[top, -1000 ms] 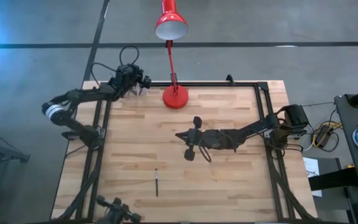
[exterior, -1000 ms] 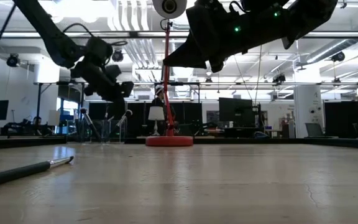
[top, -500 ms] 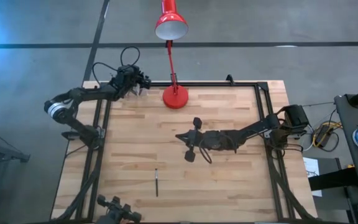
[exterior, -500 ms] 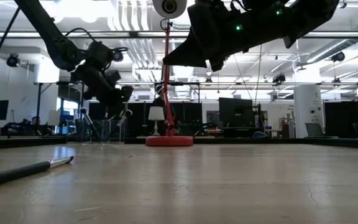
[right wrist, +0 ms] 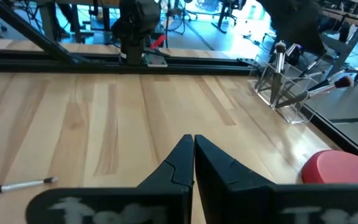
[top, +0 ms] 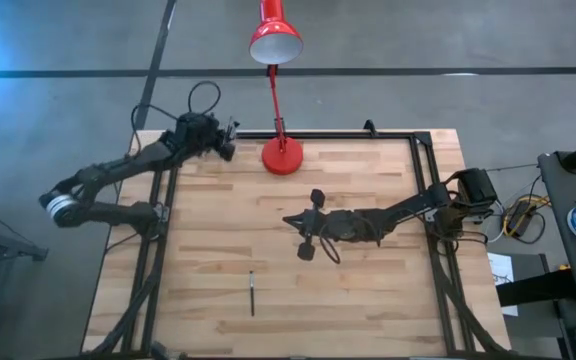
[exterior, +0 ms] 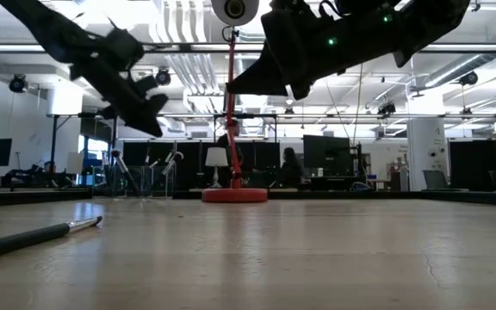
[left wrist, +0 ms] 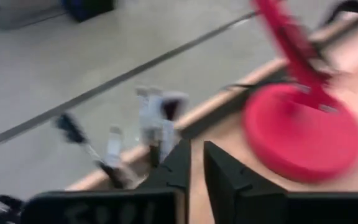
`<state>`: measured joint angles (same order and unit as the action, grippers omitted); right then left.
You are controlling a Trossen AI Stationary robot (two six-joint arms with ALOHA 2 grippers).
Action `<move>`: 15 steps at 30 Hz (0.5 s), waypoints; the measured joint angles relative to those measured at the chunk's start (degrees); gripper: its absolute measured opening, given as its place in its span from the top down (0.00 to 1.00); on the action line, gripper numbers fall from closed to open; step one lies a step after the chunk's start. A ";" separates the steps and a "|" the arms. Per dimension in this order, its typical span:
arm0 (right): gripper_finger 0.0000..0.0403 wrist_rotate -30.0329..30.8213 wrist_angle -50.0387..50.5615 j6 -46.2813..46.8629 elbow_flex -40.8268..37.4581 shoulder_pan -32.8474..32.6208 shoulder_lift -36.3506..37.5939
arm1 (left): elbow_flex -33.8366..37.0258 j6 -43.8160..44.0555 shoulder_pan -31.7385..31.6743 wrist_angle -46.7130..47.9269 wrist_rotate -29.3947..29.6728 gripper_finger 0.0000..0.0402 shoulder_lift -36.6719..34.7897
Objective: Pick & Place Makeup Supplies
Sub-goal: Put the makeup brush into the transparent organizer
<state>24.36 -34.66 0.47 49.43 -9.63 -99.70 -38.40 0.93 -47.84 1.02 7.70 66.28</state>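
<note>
Far left corner of the table: the left gripper is seen drawn back from above the clear holder, with the arm's elbow swung outward compared with half a second ago. In the left wrist view its fingers stand almost together, a thin gap between them, and nothing is held. Several brushes are seen upright in the holder, just beside the red lamp base. It is judged that a brush has just been dropped off there and the arm is free for the next fetch.

Table front, left of centre: one makeup brush lies flat on the wood, well apart from both arms; in the low view its silvery ferrule is turned toward the lamp. It is judged to be the one item left to collect.

Centre to right: the right gripper is held over mid-table, unchanged in place. Its fingers are closed tip to tip on nothing.

Writing: pale lettering is noted on the gripper bodies in both wrist views, too blurred to be read. No brand is made out elsewhere.
</note>
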 joint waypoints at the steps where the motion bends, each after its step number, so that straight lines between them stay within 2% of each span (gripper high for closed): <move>1: 0.98 0.00 0.22 -0.07 0.00 0.00 0.00 | 1.08 0.00 1.67 0.58 -0.26 0.93 -1.94; 4: 0.98 0.00 1.43 0.16 0.00 -0.07 0.00 | 5.07 0.56 8.34 1.18 -0.76 0.99 -7.77; 7: 0.98 0.08 2.50 0.42 -0.04 -0.62 0.00 | 9.73 1.83 17.00 1.24 -0.76 0.99 -12.68; 11: 0.98 0.78 4.72 0.45 -0.19 -2.43 0.00 | 15.67 2.58 30.90 1.37 -0.76 1.00 -16.90; 15: 0.98 3.15 6.32 0.43 -0.50 -4.96 0.00 | 20.08 2.58 46.17 0.85 -0.71 1.00 -18.00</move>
<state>27.51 -28.34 0.91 48.93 -14.59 -99.70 -18.32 3.50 -1.67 1.87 6.99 48.28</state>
